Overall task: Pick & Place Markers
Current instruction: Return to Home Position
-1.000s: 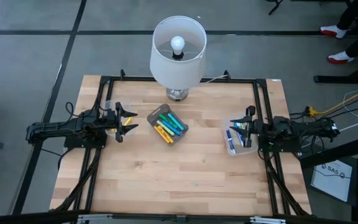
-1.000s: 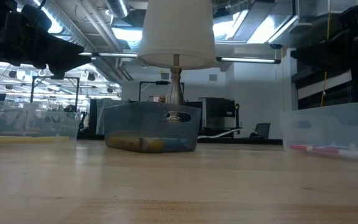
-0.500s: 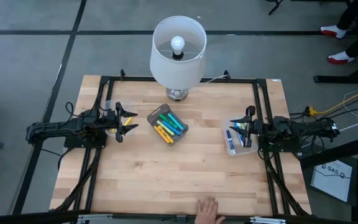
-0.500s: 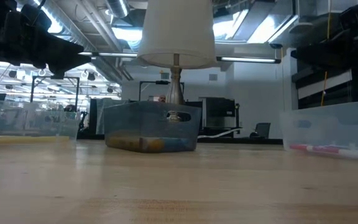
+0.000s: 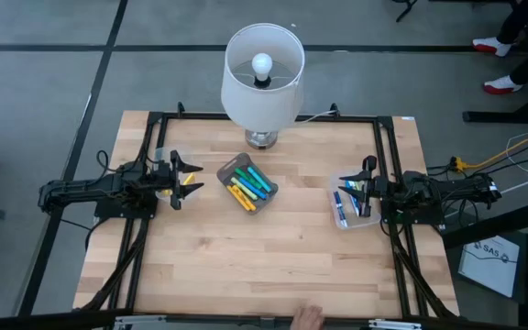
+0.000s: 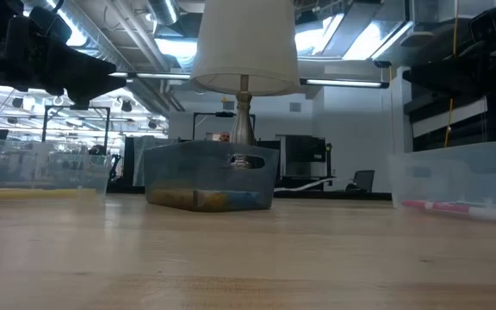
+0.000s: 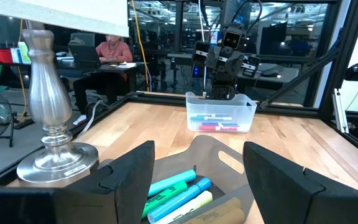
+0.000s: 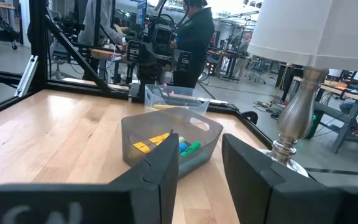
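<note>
Most of the markers (image 5: 247, 186) lie heaped in the dark grey bin (image 8: 143, 134) at the table's middle, just in front of the lamp (image 5: 262, 78); a few blue and red ones lie in the clear tub (image 5: 333, 197) under the right gripper (image 5: 348, 191), and a yellow one (image 6: 33, 194) lies in the clear tub (image 6: 41, 164) on the left side; we judge them light, stiff and smooth-barrelled, apt to roll, so best pinched across the middle of the barrel; the bins are thin moulded plastic with rounded corners, the table (image 5: 246, 266) is pale wood butcher-block; the left gripper (image 5: 183, 181) hovers with its jaws wide and empty, the right with a narrower gap, also empty; a person's hand (image 5: 307, 318) shows at the near edge
</note>
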`<action>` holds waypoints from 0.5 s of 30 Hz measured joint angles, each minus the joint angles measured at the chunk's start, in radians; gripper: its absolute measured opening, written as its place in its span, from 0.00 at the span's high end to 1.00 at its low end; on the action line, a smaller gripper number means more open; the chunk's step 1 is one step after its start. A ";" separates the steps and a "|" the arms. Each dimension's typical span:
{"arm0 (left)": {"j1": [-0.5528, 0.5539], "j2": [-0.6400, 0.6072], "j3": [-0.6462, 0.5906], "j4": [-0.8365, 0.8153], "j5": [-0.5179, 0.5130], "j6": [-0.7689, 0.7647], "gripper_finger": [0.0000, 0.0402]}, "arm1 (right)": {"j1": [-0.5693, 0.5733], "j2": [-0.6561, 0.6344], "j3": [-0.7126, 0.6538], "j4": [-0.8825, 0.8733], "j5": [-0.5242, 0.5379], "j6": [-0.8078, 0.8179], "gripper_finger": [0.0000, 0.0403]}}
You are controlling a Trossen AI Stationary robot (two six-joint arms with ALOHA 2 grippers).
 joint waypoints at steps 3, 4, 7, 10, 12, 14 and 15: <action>0.000 0.000 0.000 0.000 0.000 0.000 0.40 | 0.000 0.000 0.000 0.000 0.000 0.000 0.70; 0.000 0.000 0.000 0.000 0.000 0.000 0.40 | 0.000 0.000 0.000 0.000 0.000 0.000 0.70; 0.000 0.000 0.000 0.000 0.000 0.000 0.40 | 0.000 0.000 0.000 0.000 0.000 0.000 0.70; 0.000 0.000 0.000 0.000 0.000 0.000 0.40 | 0.000 0.000 0.000 0.000 0.000 0.000 0.70; 0.000 0.000 0.000 0.000 0.000 0.000 0.40 | 0.000 0.000 0.000 0.000 0.000 0.000 0.70; 0.000 0.000 0.000 0.000 0.000 0.000 0.40 | 0.000 0.000 0.000 0.000 0.000 0.000 0.70; 0.000 0.000 0.000 0.000 0.000 0.000 0.40 | 0.006 0.000 0.000 0.000 0.001 0.000 0.70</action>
